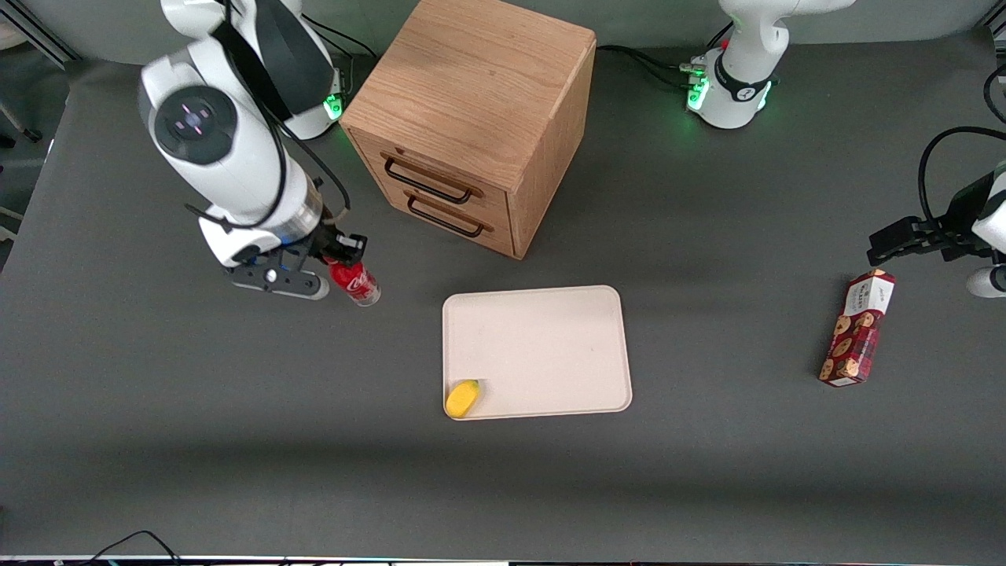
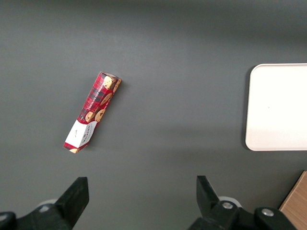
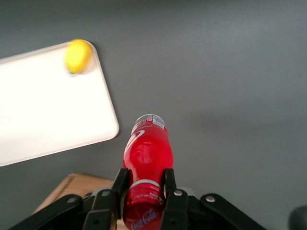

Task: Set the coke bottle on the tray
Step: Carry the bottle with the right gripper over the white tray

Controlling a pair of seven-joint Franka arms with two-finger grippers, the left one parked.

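Red small plastic coke bottle (image 3: 146,158) clamped at its capped neck by gripper (image 3: 143,191), above table; light, smooth, likely slippery; beige tray (image 1: 550,346) nearby.

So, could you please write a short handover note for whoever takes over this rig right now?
Gripper: shut on the coke bottle, gripping it near the cap, held above the table toward the working arm's end.
Tray: flat on the table in front of the wooden drawer cabinet. A yellow object sits in its corner nearest the front camera; the rest of it is bare.
Cookie box: lying toward the parked arm's end, not involved.
Done: bottle grasped and off the table.
Left: carry it over the tray, set it down on the bare part, release.
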